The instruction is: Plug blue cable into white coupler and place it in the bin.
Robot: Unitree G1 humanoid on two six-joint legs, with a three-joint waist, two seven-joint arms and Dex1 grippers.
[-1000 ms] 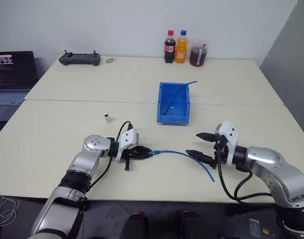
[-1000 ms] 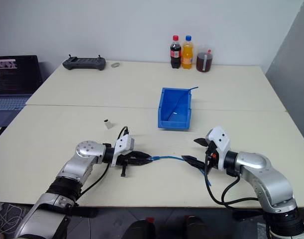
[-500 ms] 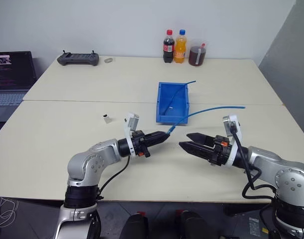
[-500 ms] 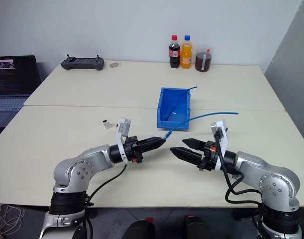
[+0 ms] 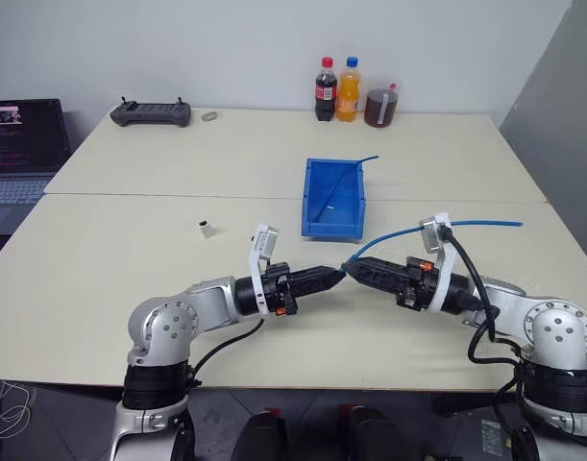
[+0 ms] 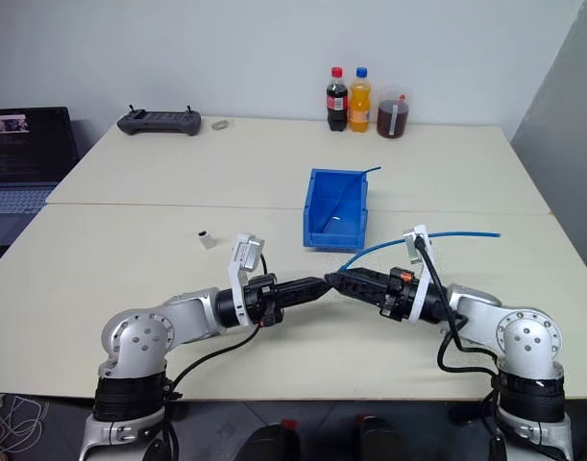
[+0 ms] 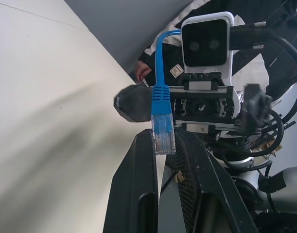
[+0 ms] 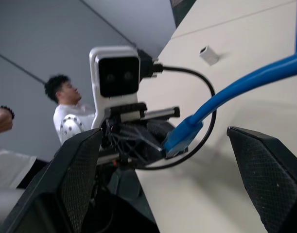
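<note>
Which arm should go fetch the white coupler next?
Left. The right gripper has its jaws open around the cable to take it over; the left gripper is shut on the blue cable plug. The white coupler lies on the table's left side, untouched.

1. My left arm reaches in from the left, forearm level, its claw [image 5: 336, 275] pointing toward my right side.
2. That left claw is clamped tight, fingers pressed together.
3. My right arm mirrors it, its claw [image 5: 355, 271] pointing level toward my left.
4. My right claw's fingers [image 8: 80, 170] are spread wide.
5. The two claw tips nearly meet above the tabletop.
</note>
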